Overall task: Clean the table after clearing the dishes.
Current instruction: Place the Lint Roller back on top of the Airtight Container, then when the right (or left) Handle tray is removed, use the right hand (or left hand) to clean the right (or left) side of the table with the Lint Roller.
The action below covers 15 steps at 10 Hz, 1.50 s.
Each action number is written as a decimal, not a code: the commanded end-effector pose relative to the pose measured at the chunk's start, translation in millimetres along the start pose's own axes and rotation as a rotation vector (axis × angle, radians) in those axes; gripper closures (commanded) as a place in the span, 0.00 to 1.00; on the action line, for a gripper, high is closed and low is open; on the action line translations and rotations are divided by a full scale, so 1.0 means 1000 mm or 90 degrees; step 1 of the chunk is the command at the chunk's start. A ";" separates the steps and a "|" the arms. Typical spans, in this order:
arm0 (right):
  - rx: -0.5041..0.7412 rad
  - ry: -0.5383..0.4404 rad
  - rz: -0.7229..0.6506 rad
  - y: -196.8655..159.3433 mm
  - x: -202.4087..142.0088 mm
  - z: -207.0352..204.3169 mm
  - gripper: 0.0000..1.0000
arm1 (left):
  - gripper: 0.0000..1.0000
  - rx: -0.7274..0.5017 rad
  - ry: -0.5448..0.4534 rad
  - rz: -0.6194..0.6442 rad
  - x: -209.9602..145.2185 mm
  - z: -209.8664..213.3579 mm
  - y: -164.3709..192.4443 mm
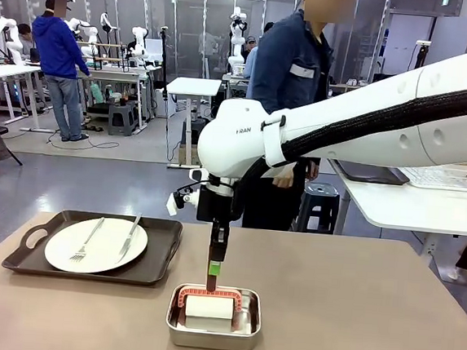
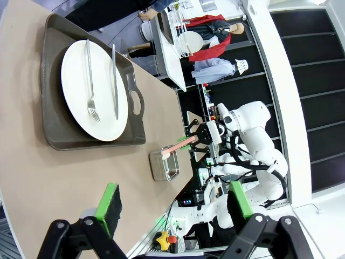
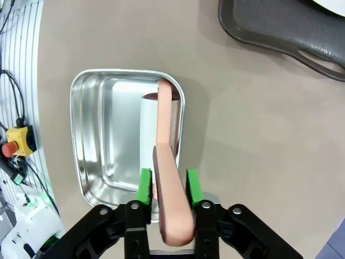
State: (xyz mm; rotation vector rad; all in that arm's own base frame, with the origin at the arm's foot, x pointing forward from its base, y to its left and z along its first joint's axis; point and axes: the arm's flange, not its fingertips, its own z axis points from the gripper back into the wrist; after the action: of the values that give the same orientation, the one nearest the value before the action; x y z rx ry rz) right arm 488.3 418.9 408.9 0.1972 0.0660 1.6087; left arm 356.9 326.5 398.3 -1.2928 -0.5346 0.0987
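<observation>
Closed tight on the pink handle (image 3: pixel 167 135) with the green pads (image 3: pixel 144 186) of the right gripper (image 3: pixel 168 172), low centre, right above the steel pan (image 1: pixel 173 321) and its white roller (image 1: pixel 208 307). Spread wide with nothing held on the left gripper (image 2: pixel 173 208), bottom edge. Mid-left on the table (image 1: pixel 352 316): dark tray (image 1: pixel 161 255), white plate (image 1: pixel 106 246), fork (image 1: pixel 89 240) and knife (image 1: pixel 130 240) on top.
</observation>
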 end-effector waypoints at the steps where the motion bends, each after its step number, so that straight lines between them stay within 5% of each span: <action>1: -0.012 0.002 0.024 -0.004 -0.005 0.002 0.00 | 0.00 -0.004 0.000 -0.001 -0.002 0.002 -0.003; 3: -0.009 -0.001 0.017 -0.005 -0.007 0.008 0.00 | 0.00 -0.004 0.000 -0.001 -0.002 0.002 -0.003; 4: -0.011 -0.008 0.022 -0.006 -0.006 0.010 0.09 | 0.00 -0.004 0.000 -0.001 -0.002 0.002 -0.003; 5: -0.012 -0.011 0.023 -0.006 -0.004 0.011 0.00 | 0.00 -0.004 0.000 -0.001 -0.002 0.002 -0.003; 9: -0.031 0.027 0.013 -0.006 -0.005 0.012 0.00 | 0.00 -0.004 0.000 -0.001 -0.002 0.002 -0.003; 15: -0.016 -0.006 0.004 -0.008 -0.004 0.012 0.00 | 0.00 -0.004 0.000 -0.001 -0.002 0.002 -0.003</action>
State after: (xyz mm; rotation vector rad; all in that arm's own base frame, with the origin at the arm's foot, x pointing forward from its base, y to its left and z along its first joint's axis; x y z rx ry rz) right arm 499.1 412.7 418.7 0.1723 0.0426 1.6191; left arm 356.9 326.5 398.3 -1.2928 -0.5346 0.0987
